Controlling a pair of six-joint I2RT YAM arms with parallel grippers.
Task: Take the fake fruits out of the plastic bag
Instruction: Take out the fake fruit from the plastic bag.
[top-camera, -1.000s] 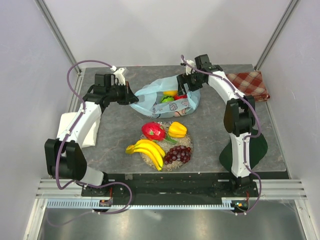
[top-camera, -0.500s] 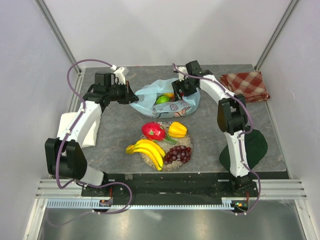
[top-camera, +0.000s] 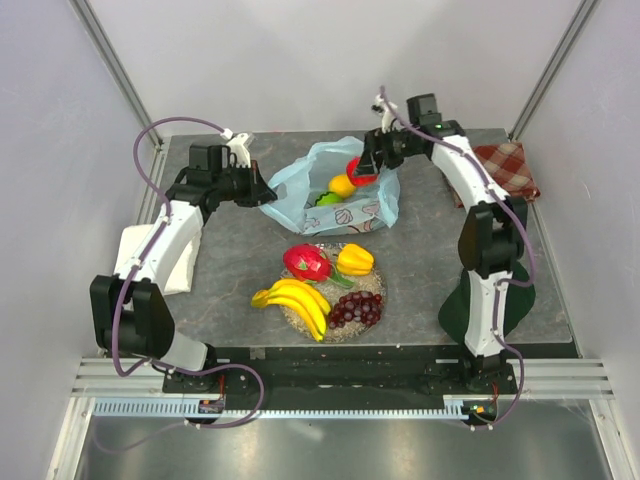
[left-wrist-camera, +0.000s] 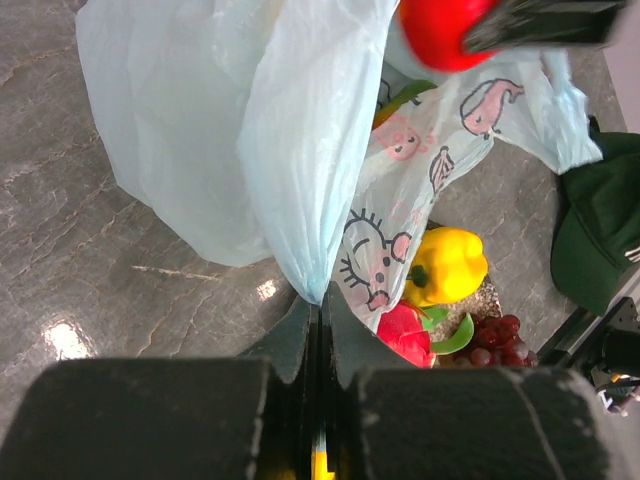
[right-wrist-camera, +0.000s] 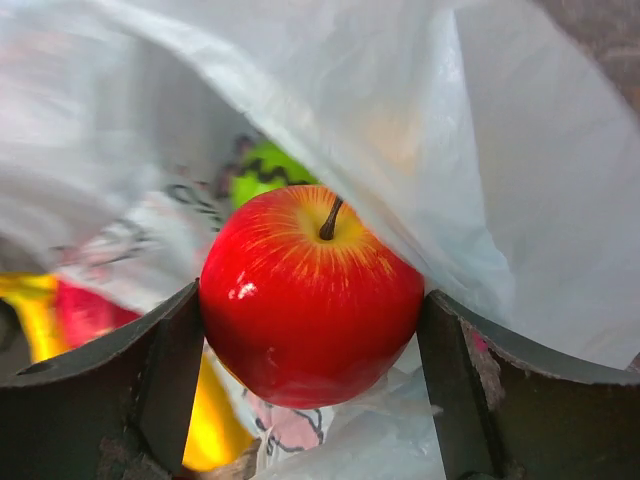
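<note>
The light blue plastic bag (top-camera: 345, 212) lies at the back middle of the table. My left gripper (top-camera: 262, 192) is shut on the bag's left edge (left-wrist-camera: 318, 285). My right gripper (top-camera: 362, 166) is shut on a red apple (right-wrist-camera: 310, 290) and holds it just above the bag's mouth; the apple also shows in the top view (top-camera: 356, 167). A yellow piece (top-camera: 342, 184) and a green piece (top-camera: 328, 198) lie inside the bag. The dragon fruit (top-camera: 307, 262), yellow pepper (top-camera: 355, 259), banana bunch (top-camera: 295, 300) and grapes (top-camera: 356, 308) lie in front of the bag.
The fruits outside the bag rest on a round woven mat (top-camera: 372, 285). A red checkered cloth (top-camera: 510, 162) lies at the back right. A dark green cap (top-camera: 510, 295) lies by the right arm's base.
My right gripper dipped into the bag, closed on the red apple and lifted it up out of the mouth. The bag's right side rose. The left arm held still.
</note>
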